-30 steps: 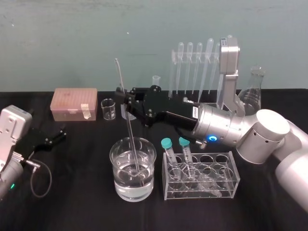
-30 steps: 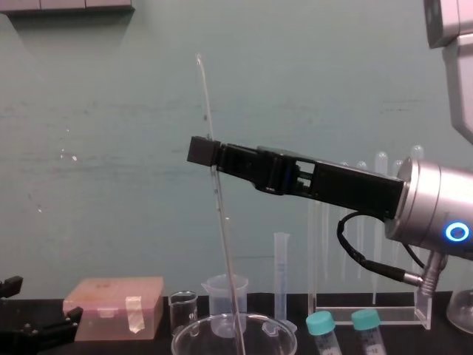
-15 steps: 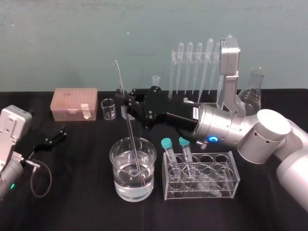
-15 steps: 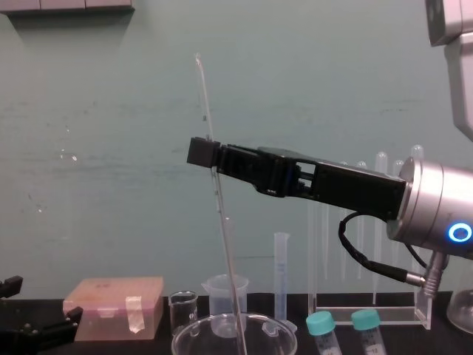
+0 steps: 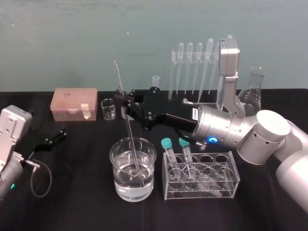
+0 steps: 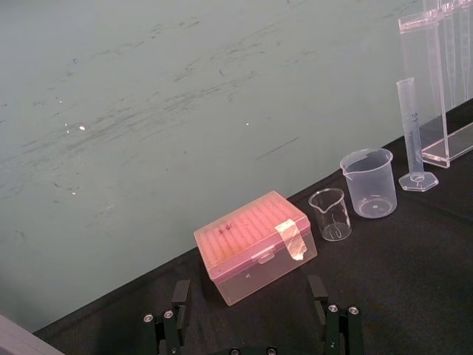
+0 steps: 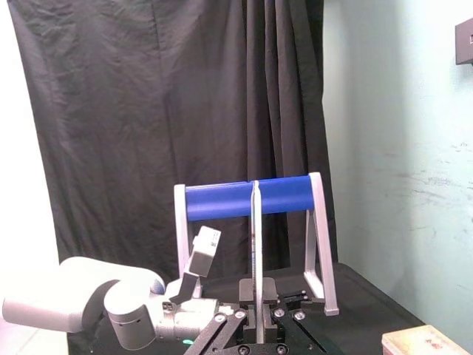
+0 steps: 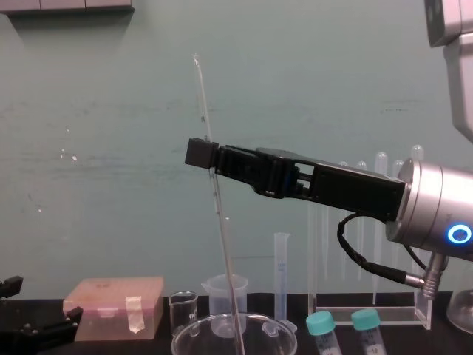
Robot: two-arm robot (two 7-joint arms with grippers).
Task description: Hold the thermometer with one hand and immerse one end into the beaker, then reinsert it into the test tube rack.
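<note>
At the far left, the small black left gripper (image 5: pixel 45 139) lies parked on the black cloth, its fingers spread wide with nothing between them. Next along are a pink plastic box with a taped lid (image 5: pixel 74 103) and a tiny clear glass beaker (image 5: pixel 108 109), which looks empty.

The long thin clear glass thermometer (image 5: pixel 129 134) leans slightly, its lower end down in the wide clear glass beaker with a pour spout (image 5: pixel 133 168). That beaker is roughly half full of clear liquid, and the rod's tip sits below the surface near the bottom. The long black right gripper on its silver wrist (image 5: pixel 127 103) reaches in from the right, pinched onto the rod in its upper third, above the rim.

So the dip looks made, I'd say. What's left is lifting the rod clear and carrying it back.

Just right of the beaker, a low clear tube stand (image 5: pixel 201 175) holds two teal-capped tubes (image 5: pixel 166 144). Behind stands the tall clear acrylic pipette rack (image 8: pixel 384 316), with plastic pipettes (image 5: pixel 189 67) hanging from it. At the far right is a glass conical flask (image 5: pixel 252 94).
</note>
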